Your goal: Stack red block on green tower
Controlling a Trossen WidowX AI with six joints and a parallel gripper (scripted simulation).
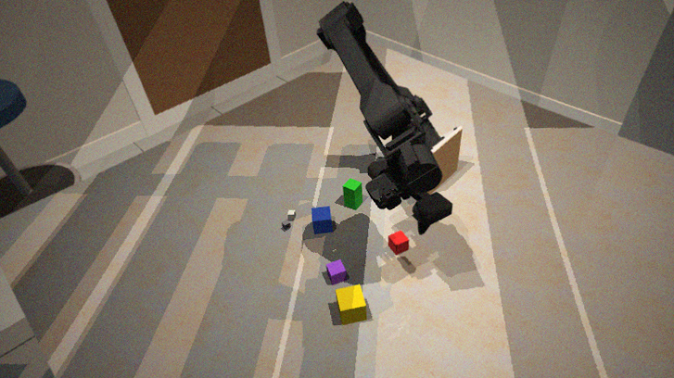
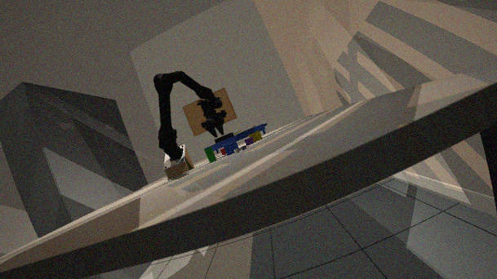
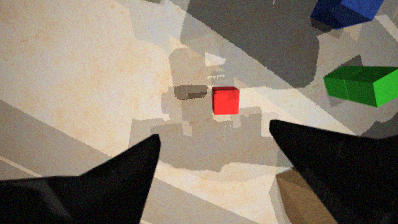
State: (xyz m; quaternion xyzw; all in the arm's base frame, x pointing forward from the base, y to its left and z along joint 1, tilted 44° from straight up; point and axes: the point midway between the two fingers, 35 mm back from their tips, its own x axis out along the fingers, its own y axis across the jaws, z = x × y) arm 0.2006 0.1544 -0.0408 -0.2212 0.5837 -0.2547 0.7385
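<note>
No writing is showing on the red block (image 3: 225,100) — a cube lying flat on the table (image 1: 508,291), apart from the upright green tower (image 1: 352,193). The gripper (image 3: 215,145) is hovering above, fingers spread wide, empty.

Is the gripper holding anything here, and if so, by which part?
Nothing is held. The gripper is open above the table, and the red block sits untouched on the surface between and beyond its fingers.

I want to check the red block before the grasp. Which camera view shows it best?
The wrist view: the red block lies large and unobstructed ahead of the open gripper. The top view shows it small among the other blocks. The exterior view shows only a tiny red speck.
</note>
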